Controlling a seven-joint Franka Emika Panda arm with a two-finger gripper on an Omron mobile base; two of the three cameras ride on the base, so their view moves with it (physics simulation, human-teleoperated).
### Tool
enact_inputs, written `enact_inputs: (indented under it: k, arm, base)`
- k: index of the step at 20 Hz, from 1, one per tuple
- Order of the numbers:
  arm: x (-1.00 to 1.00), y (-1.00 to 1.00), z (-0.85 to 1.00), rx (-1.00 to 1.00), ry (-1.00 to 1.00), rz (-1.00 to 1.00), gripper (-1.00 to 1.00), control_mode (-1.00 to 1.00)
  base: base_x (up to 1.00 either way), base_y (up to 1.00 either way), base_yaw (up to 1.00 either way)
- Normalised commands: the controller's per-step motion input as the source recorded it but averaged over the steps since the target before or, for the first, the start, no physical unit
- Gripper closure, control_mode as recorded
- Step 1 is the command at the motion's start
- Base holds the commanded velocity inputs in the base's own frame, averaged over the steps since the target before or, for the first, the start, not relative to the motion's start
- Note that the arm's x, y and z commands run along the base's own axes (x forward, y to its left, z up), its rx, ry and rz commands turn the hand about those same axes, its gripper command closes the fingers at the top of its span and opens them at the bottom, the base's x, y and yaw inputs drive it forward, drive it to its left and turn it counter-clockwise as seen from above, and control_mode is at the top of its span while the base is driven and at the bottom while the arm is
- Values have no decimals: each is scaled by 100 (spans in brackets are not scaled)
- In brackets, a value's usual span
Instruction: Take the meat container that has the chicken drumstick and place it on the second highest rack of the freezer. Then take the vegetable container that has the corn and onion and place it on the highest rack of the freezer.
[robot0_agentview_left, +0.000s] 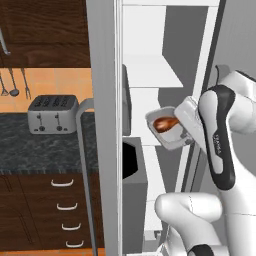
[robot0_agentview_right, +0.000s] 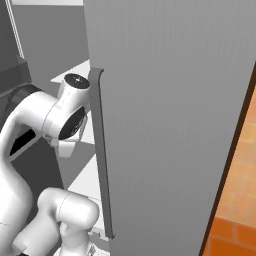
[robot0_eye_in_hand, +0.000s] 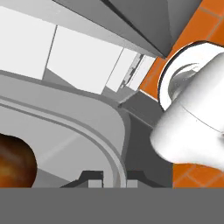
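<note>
The jaws are clenched on the rim of the one meat container (robot0_agentview_left: 169, 128), tilted in the air before the open freezer (robot0_agentview_left: 150, 75), level with a white shelf's front edge. One chicken drumstick (robot0_agentview_left: 165, 123) lies inside. The white arm (robot0_agentview_left: 220, 130) bends in from the right. One toaster (robot0_agentview_left: 52, 114) sits on the dark tabletop (robot0_agentview_left: 30, 150).

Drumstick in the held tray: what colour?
Glossy brown-orange chicken drumstick, clearest in the left base view.

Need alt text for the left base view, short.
The white arm holds a tilted grey container with a chicken drumstick in front of the open freezer, just below a white shelf. Left of the freezer door, a silver toaster sits on a dark counter.
</note>
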Motion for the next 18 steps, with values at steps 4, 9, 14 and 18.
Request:
enact_inputs:
  k: [4, 9, 14, 18]
  arm:
    - [53, 18, -49, 0, -9, -12, 100, -100]
    - [69, 3, -41, 0, -3, -8, 100, -100]
    - [81, 0, -23, 0, 0, -4, 100, -100]
    - [71, 0, -21, -1, 0, -1, 100, -100]
  base:
    - [0, 0, 0]
    - [0, 0, 0]
    - [0, 0, 0]
    - [0, 0, 0]
